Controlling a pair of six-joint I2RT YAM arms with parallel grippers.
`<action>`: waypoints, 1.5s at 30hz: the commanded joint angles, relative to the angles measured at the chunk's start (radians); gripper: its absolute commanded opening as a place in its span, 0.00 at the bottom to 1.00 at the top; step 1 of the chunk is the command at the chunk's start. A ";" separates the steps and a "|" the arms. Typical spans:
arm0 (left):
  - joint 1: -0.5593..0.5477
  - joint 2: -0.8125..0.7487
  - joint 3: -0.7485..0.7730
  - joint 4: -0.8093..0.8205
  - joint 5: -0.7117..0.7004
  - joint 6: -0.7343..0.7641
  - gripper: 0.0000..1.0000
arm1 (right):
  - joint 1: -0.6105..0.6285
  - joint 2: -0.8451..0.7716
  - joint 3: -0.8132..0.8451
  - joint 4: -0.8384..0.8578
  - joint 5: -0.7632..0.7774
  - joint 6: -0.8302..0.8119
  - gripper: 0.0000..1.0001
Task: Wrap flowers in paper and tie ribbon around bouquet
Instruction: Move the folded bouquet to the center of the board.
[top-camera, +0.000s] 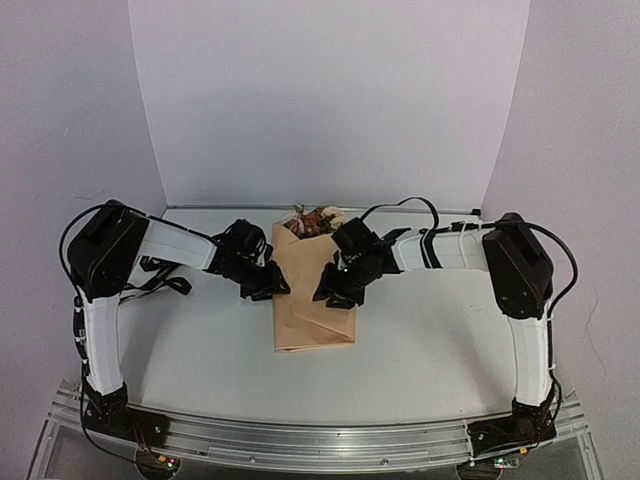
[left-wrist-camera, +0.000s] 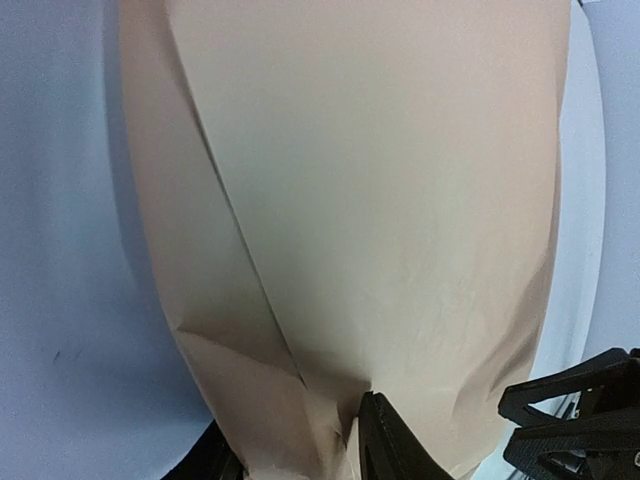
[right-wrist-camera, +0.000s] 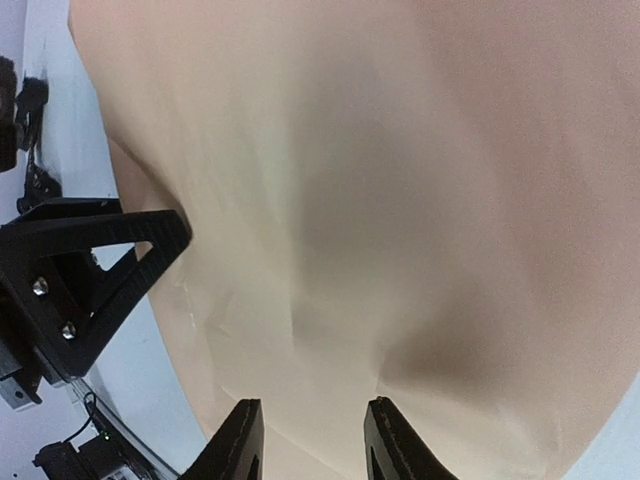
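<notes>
The paper (top-camera: 312, 300) lies folded into a tan wrap mid-table, with the flowers (top-camera: 316, 219) poking out of its far end as a bouquet. My left gripper (top-camera: 272, 283) is at the wrap's left edge. In the left wrist view, creased paper (left-wrist-camera: 380, 200) fills the gap of the left gripper (left-wrist-camera: 300, 455), which is open. My right gripper (top-camera: 335, 290) is over the wrap's right half. In the right wrist view its fingers (right-wrist-camera: 240, 445) stand apart on smooth paper (right-wrist-camera: 400, 180), open. The ribbon lies on the table left of the wrap.
White walls close in the table (top-camera: 440, 340) at the back and sides. Black cables loop beside both arms. The left gripper's finger (right-wrist-camera: 95, 265) shows in the right wrist view, and the right gripper's black frame (left-wrist-camera: 580, 410) in the left wrist view.
</notes>
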 joint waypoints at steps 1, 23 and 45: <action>-0.018 0.145 0.205 -0.029 -0.011 -0.009 0.37 | -0.085 -0.077 -0.071 -0.020 0.035 -0.046 0.38; 0.023 0.256 0.453 -0.118 -0.012 0.022 0.47 | -0.174 -0.076 -0.020 -0.023 -0.019 -0.059 0.39; 0.200 -0.308 -0.038 -0.236 -0.466 -0.087 0.67 | -0.179 -0.218 -0.034 -0.133 0.110 -0.229 0.57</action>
